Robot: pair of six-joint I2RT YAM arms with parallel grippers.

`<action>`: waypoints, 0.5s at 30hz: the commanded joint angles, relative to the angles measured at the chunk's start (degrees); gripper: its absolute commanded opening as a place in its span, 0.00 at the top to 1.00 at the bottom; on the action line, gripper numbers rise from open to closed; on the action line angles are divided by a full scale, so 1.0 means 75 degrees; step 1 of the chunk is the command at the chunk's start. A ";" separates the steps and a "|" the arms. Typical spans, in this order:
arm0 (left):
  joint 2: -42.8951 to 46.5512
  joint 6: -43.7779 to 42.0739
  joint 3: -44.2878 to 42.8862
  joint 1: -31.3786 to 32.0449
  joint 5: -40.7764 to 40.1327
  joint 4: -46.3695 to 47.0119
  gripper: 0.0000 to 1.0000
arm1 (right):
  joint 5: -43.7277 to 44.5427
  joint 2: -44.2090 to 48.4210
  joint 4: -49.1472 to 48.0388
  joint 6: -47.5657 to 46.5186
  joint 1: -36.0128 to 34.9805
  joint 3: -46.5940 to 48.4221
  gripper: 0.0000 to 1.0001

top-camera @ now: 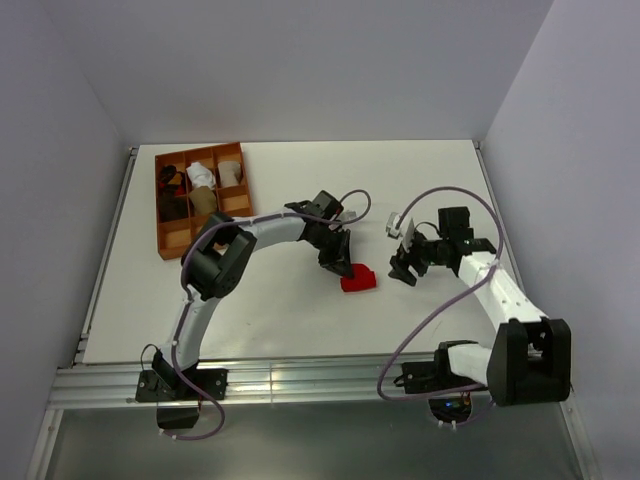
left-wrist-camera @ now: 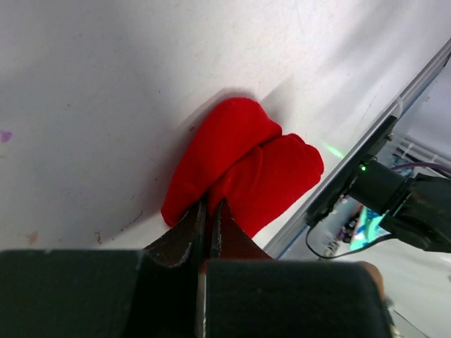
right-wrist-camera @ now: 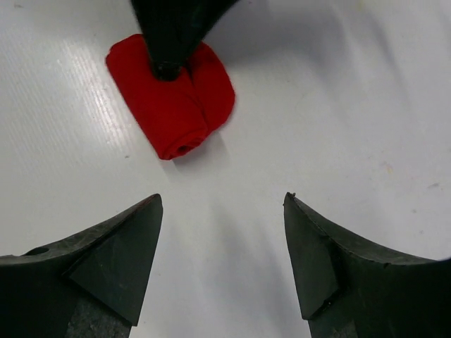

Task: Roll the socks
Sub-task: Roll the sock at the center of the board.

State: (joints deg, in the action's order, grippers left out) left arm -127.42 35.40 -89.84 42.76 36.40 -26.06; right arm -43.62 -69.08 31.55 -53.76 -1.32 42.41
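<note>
A red sock bundle (top-camera: 358, 281) lies rolled on the white table near the middle. It also shows in the left wrist view (left-wrist-camera: 246, 165) and in the right wrist view (right-wrist-camera: 184, 105). My left gripper (top-camera: 340, 263) stands over its far-left side, jaws closed on a fold of the red fabric (left-wrist-camera: 210, 205); its tips press into the crease between the two lobes (right-wrist-camera: 167, 67). My right gripper (top-camera: 405, 270) is open and empty, a short way to the right of the bundle and apart from it (right-wrist-camera: 222, 204).
An orange divided tray (top-camera: 160, 208) with several rolled socks in its compartments stands at the back left. A metal rail (top-camera: 300, 380) runs along the table's near edge. Cables loop over both arms.
</note>
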 commanded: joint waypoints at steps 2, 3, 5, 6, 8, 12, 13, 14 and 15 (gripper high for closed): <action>-0.0998 -0.0161 -0.0220 -0.0088 -0.0518 -0.1704 1.00 | 0.0342 0.0643 -0.1171 -0.0812 -0.0666 -0.0756 0.23; -0.1069 -0.0161 -0.0359 -0.0112 -0.0483 -0.1762 1.00 | 0.0459 0.0714 -0.1253 -0.0859 -0.0818 -0.0849 0.23; -0.1280 -0.0219 -0.0536 -0.0159 -0.0412 -0.2031 1.00 | 0.0983 0.0971 -0.1731 -0.0860 -0.1390 -0.1236 0.23; -0.1350 -0.0243 -0.0722 -0.0159 -0.0424 -0.2114 1.00 | 0.1173 0.1077 -0.1908 -0.0883 -0.1603 -0.1376 0.23; -0.1537 -0.0348 -0.0911 -0.0170 -0.0413 -0.2395 1.00 | 0.1629 0.1346 -0.2341 -0.0918 -0.2187 -0.1752 0.22; -0.1796 -0.0477 -0.1274 -0.0217 -0.0436 -0.2712 1.00 | 0.2146 0.1383 -0.2601 -0.1105 -0.2880 -0.1999 0.21; -0.1854 -0.0489 -0.1321 -0.0229 -0.0436 -0.2793 1.00 | 0.2240 0.1290 -0.2706 -0.1141 -0.2998 -0.2010 0.21; -0.1890 -0.0512 -0.1368 -0.0229 -0.0389 -0.2829 1.00 | 0.2346 0.1242 -0.2765 -0.1164 -0.3092 -0.2034 0.21; -0.1913 -0.0524 -0.1427 -0.0229 -0.0377 -0.2853 1.00 | 0.2544 0.1184 -0.2835 -0.1246 -0.3302 -0.2092 0.21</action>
State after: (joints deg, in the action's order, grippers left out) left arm -136.18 35.94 -101.95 40.60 43.92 -39.81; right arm -29.54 -59.90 15.88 -60.82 -23.55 27.31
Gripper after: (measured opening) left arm 0.041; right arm 0.784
